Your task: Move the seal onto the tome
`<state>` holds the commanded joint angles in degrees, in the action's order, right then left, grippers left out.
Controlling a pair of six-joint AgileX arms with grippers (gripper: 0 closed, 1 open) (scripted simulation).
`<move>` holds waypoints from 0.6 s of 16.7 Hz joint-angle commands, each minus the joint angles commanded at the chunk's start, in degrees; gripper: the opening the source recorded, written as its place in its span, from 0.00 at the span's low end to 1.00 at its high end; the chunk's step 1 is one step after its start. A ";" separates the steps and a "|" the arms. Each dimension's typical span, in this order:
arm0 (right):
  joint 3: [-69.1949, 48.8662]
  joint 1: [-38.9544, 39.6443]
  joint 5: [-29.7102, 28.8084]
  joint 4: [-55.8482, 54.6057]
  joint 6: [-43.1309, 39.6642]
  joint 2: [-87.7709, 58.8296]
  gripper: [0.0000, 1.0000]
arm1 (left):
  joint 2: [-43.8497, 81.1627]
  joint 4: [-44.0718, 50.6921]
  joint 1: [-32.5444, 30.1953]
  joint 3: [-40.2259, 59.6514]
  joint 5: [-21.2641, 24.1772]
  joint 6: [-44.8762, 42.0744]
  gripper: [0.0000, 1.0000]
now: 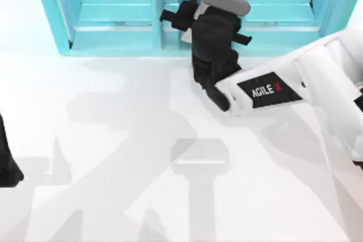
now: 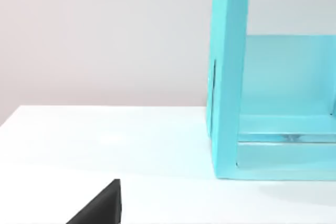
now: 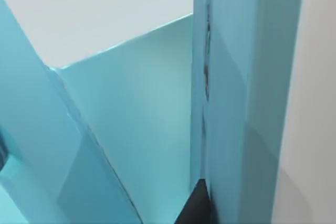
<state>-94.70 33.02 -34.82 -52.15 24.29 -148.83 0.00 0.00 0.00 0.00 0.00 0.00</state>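
Right gripper (image 1: 195,18) reaching into teal shelf unit (image 1: 113,21) at counter's far edge; finger state cannot tell. Seal, tome unseen: advance slow, clear of divider. Left arm parked at left edge.

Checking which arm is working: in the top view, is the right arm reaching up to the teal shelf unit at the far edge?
Yes, the right arm stretches across the table with its black wrist at the front of the teal shelf unit.

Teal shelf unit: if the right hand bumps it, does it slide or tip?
Probably rigid: the shelf unit has thick flat panels. Unlikely to tip: it sits wide on the table; it may slide on that smooth top. The right hand is at its middle divider; the left hand is parked at the table's left edge.
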 joint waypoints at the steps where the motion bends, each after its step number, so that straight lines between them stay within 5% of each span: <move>1: 0.00 0.00 0.00 0.00 0.00 0.00 0.00 | 0.00 0.00 0.00 0.00 0.00 0.00 1.00; 10: 6.95 4.01 -3.56 4.82 0.19 9.69 0.00 | 0.00 0.00 0.00 0.00 0.00 0.00 1.00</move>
<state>-87.74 37.03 -38.38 -47.32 24.49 -139.14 0.00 0.00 0.00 0.00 0.00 0.00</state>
